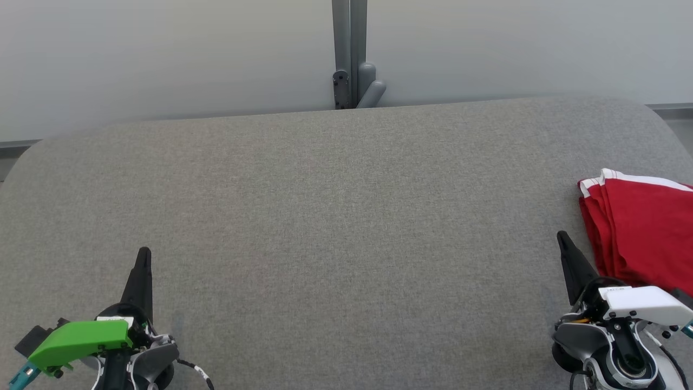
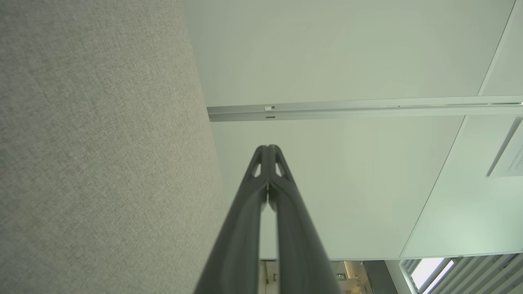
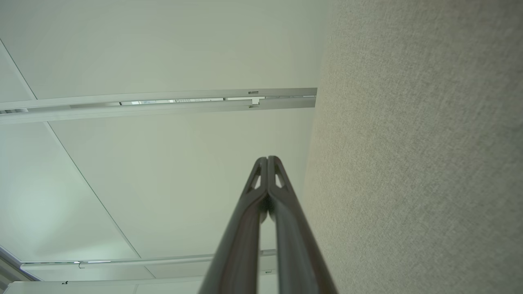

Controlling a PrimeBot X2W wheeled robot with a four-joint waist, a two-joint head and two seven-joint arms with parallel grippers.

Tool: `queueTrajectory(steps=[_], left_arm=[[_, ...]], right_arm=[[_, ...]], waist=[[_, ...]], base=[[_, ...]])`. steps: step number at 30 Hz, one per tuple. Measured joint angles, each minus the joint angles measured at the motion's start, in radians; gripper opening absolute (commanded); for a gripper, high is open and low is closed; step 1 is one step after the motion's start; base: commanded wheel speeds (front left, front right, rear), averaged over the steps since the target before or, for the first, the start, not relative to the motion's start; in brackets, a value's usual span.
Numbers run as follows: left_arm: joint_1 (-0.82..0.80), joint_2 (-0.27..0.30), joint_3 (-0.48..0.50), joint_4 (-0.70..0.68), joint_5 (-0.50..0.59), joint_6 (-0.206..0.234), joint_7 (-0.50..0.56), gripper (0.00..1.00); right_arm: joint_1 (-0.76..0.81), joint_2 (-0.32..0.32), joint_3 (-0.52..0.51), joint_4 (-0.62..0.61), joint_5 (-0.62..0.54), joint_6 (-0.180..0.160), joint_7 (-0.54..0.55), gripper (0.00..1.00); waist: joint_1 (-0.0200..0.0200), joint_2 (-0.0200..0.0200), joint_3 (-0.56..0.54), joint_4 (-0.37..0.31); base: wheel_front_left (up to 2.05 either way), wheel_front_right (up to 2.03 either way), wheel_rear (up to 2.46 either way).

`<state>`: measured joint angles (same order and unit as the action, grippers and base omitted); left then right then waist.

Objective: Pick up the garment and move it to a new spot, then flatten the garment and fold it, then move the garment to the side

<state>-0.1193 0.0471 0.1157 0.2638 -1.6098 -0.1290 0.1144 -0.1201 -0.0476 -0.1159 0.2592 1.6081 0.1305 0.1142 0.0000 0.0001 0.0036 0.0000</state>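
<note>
Grey woven table (image 1: 346, 216) beneath a pale wall (image 1: 162, 54), with a grey post (image 1: 349, 54) at the far middle. At the right edge, partly cut off by the frame: the red garment (image 1: 644, 233) with white trim, lying in stacked layers with fairly straight edges. Just beside it on its left, at the near right, the right gripper (image 1: 564, 241). Well apart from it, at the near left, the left gripper (image 1: 143, 257).

Both pairs of fingers pressed together tip to tip, plain along their length in the wrist views, and holding nothing. Both pointing toward the far wall, low over the table.

Judging by the layered, tidy pile and its place off to the side: probably picked up, flattened, folded and set aside already. Little or nothing left to do, save perhaps a check of the pile's far right part, hidden past the frame edge. Impossible to tell from here how neat that hidden part is.
</note>
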Motion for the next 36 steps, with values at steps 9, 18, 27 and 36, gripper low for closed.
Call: queueTrajectory(steps=[9,18,27,36], left_arm=[[0.0,0.0,0.0,0.0,0.0,0.0,0.0,0.0],[0.0,0.0,0.0,0.0,0.0,0.0,0.0,0.0],[0.0,0.0,0.0,0.0,0.0,0.0,0.0,0.0],[0.0,0.0,0.0,0.0,0.0,0.0,0.0,0.0]], right_arm=[[0.0,0.0,0.0,0.0,0.0,0.0,0.0,0.0],[0.0,0.0,0.0,0.0,0.0,0.0,0.0,0.0],[0.0,0.0,0.0,0.0,0.0,0.0,0.0,0.0],[0.0,0.0,0.0,0.0,0.0,0.0,0.0,0.0]], waist=[[0.0,-0.0001,0.0,0.0],[0.0,0.0,0.0,0.0],[0.0,0.0,0.0,0.0],[0.0,-0.0001,0.0,0.0]], base=[[0.0,0.0,0.0],[0.0,0.0,0.0],[0.0,0.0,0.0],[0.0,0.0,0.0]])
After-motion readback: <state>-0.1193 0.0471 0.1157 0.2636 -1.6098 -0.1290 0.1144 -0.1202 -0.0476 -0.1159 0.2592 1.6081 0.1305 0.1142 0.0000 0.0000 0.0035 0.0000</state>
